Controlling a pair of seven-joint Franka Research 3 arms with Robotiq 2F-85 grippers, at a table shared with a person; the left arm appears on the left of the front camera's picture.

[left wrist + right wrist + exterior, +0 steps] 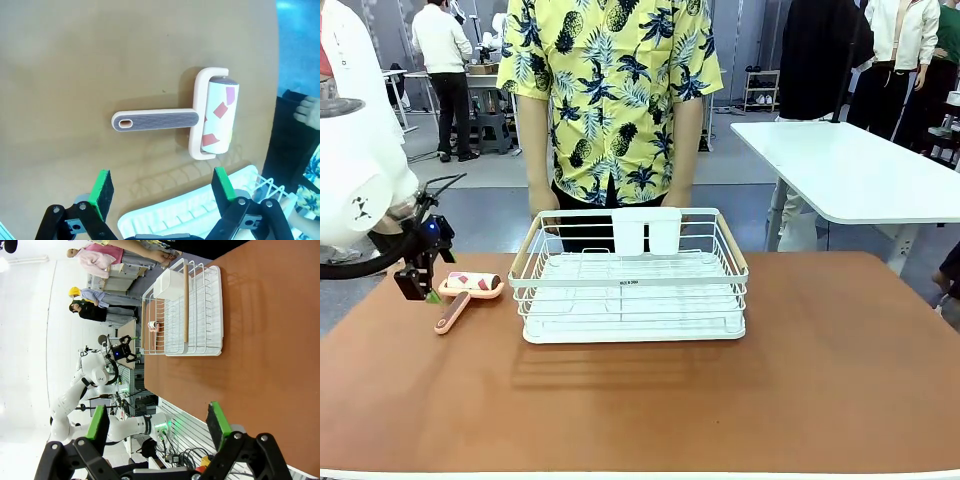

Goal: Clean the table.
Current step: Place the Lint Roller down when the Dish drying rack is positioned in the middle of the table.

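Observation:
A lint roller [468,288] with a pale pink frame and handle and red-patched white roll lies on the reddish-brown table [720,390] at the far left, beside the rack. My left gripper [422,283] hangs open just left of it, above the table. In the left wrist view the lint roller [200,117] lies flat beyond my open left gripper [162,187], handle [155,120] pointing left, nothing between the green pads [102,187]. My right gripper [157,422] is open and empty, held off the table's edge [165,405].
A white wire dish rack [630,278] with wooden side rails stands at the table's far middle; it also shows as the dish rack [185,310]. A person in a yellow patterned shirt [615,90] stands behind it. A white table [850,165] is at the back right.

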